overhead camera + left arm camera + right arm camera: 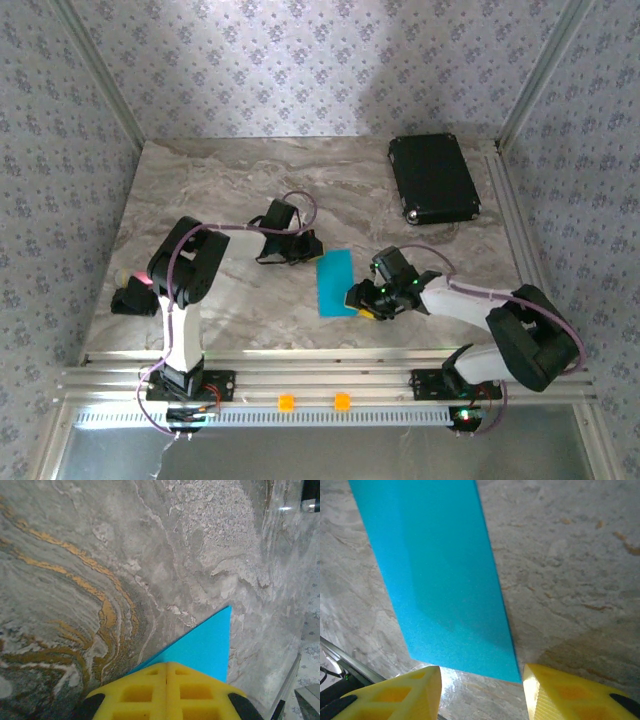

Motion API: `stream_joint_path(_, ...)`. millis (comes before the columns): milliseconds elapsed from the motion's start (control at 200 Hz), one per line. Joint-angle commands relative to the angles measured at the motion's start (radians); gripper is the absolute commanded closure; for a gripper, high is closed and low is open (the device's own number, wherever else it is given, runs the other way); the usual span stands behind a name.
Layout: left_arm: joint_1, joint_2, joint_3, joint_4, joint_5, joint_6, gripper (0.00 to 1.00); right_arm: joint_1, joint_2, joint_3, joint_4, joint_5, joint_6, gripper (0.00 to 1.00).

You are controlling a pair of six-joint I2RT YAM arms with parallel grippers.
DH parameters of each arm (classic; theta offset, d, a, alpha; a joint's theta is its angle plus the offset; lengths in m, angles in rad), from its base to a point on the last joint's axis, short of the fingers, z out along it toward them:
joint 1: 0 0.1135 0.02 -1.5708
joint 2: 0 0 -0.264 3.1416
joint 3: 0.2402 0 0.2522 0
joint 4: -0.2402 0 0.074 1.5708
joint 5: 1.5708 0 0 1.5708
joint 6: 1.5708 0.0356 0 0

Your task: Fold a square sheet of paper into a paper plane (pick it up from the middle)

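Observation:
The square sheet of paper lies flat on the marble table as a bright cyan-blue strip, its long axis running away from the arms. A paper plane is out of view. My left gripper is shut, and its yellow fingers meet over the strip's far left corner; whether they touch it I cannot tell. At the strip's near end my right gripper stands open. The paper's short edge lies just ahead of the gap between the right fingertips, and nothing is between them.
A black rectangular case lies at the back right; its corner also shows in the left wrist view. Aluminium rails run along the table's front edge and right side. Patterned walls close in three sides.

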Motion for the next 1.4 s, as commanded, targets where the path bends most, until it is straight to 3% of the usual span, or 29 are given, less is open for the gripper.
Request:
stream_joint_path(0,0.004,0.024,-0.041,-0.085,-0.042,0.011,0.95,0.014,0.017,0.001,-0.008,-0.006,0.018,0.52)
stream_joint_path(450,0.004,0.023,-0.041,-0.083,-0.037,0.005,0.95,0.01,0.019,0.008,0.088,-0.035,0.061,0.57)
stream_joint_path(765,0.005,0.023,-0.033,-0.088,-0.037,0.001,0.95,0.049,-0.036,0.01,-0.072,0.051,0.075,0.55)
stream_joint_path(1034,0.004,0.023,-0.04,-0.088,-0.034,0.002,0.95,0.072,0.002,0.013,-0.072,0.079,0.105,0.55)
stream_joint_path(1394,0.001,0.026,-0.048,-0.073,-0.029,-0.005,0.95,0.055,0.004,-0.018,0.12,0.095,0.195,0.56)
